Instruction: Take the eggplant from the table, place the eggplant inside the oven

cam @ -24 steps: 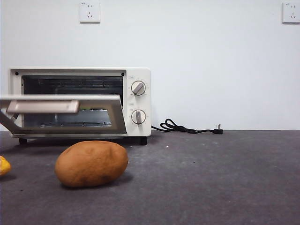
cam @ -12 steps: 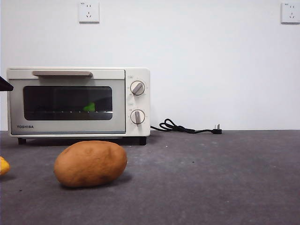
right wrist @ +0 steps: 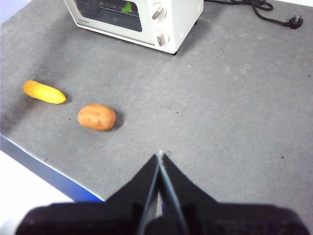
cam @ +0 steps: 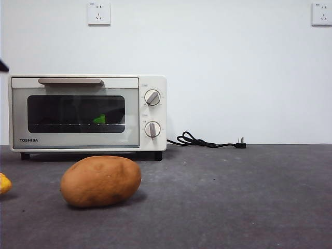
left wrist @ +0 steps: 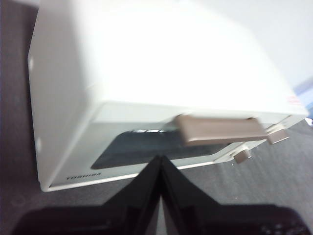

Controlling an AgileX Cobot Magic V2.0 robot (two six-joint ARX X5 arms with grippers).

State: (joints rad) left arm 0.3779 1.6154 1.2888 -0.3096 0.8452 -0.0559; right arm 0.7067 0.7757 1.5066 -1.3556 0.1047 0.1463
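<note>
Left hand [left wrist: 159, 161] glossy black, right hand [right wrist: 160, 157] black, tapered wedge jaws

Eggplant [cam: 99, 119] inside oven [cam: 87, 112], behind potato [cam: 100, 181]

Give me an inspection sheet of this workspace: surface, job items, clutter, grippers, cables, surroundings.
Surface: dark grey table, blue front edge in the right wrist view.
Job items: oven door shut; eggplant inside, only its green cap showing through the glass.
Clutter: potato lying in front of the oven; yellow vegetable beside it.
Grippers: left gripper shut, empty, close to the oven's front, above the bar handle; right gripper shut, empty, above bare table away from the oven.
Cables: black power cord with its plug lying unplugged on the table.
Surroundings: white wall, two wall sockets.
</note>
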